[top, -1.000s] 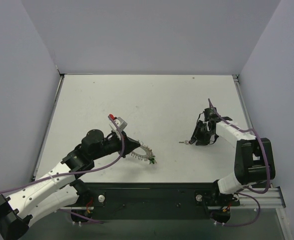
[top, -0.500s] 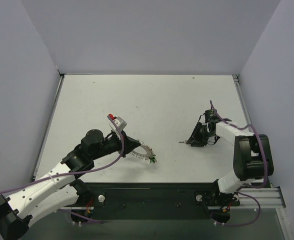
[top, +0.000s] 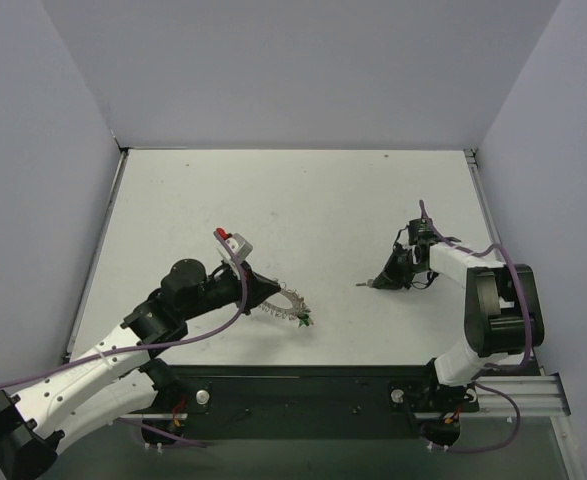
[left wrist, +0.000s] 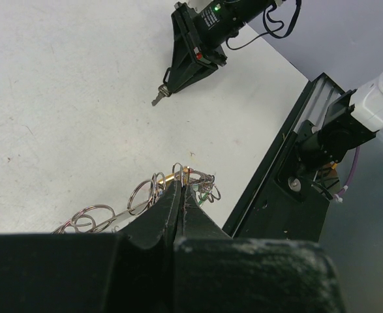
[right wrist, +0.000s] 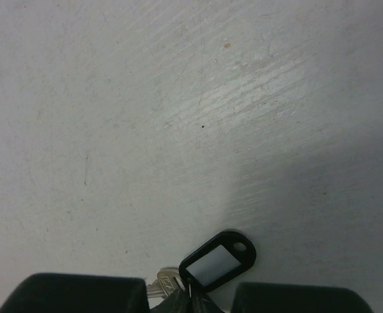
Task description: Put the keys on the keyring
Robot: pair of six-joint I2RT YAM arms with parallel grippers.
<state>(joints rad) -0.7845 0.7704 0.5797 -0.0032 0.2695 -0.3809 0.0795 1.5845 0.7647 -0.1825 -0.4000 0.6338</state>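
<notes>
The white table (top: 273, 200) is boxed in by grey walls (top: 273, 70), with a black rail (top: 303, 392) along its near edge. The left gripper (left wrist: 181, 190) is pinched tight on the keyring (left wrist: 142, 195), a tangle of wire loops held up above the table, with a green-headed key (top: 304, 321) at its far end. Well apart to the right, the right gripper (right wrist: 191, 298) has its fingers drawn narrow onto a black-tagged key (right wrist: 216, 261) lying on the table.

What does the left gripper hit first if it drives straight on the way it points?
The left gripper pinches the keyring; beyond that, bare table, then likely the key at the right gripper's tips. Height unclear; it might pass over.
</notes>
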